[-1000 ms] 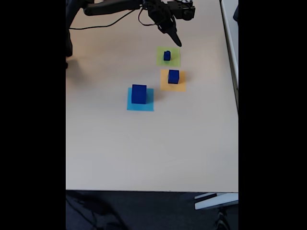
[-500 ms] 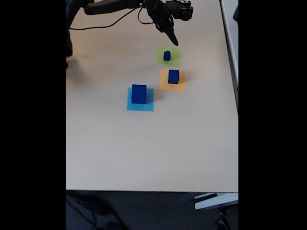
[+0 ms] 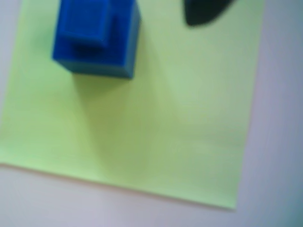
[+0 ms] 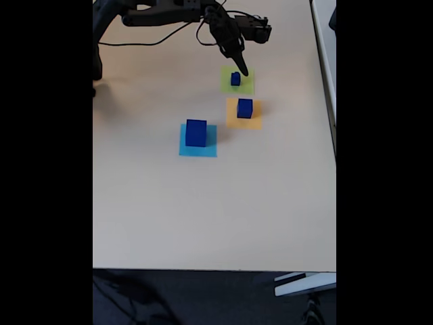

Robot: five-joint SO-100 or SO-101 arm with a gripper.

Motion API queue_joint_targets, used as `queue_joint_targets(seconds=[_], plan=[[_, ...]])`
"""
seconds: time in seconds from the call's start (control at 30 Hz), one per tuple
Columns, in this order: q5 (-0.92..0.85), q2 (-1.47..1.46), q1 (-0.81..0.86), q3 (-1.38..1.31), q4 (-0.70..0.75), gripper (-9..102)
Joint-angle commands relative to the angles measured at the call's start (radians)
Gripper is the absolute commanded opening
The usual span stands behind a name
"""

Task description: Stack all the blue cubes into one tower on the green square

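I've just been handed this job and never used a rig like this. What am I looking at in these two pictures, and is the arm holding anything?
The black jointed thing at the top of the fixed view is a small robot arm; its gripper ends in two fingers. That camera stands still and looks down on a beige table. The other picture comes from a camera riding on the arm's wrist, so it sits close to the work.

On the table lie three paper squares, each with a dark blue cube: the smallest cube on the green square, a middle cube on the orange square, the largest cube on the light blue square.

Nothing appears held; whether the fingers are open I cannot tell.
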Motion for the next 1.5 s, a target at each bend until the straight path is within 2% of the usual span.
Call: queue_joint_targets(seconds=[0.0,1.37,1.47], plan=[[-0.006,0.011,0.006,-0.003,0.0,31],[-0.011,-0.014,0.02,0.074,-0.061,21],[-0.008,-0.014,0.02,0.078,-0.064,17]])
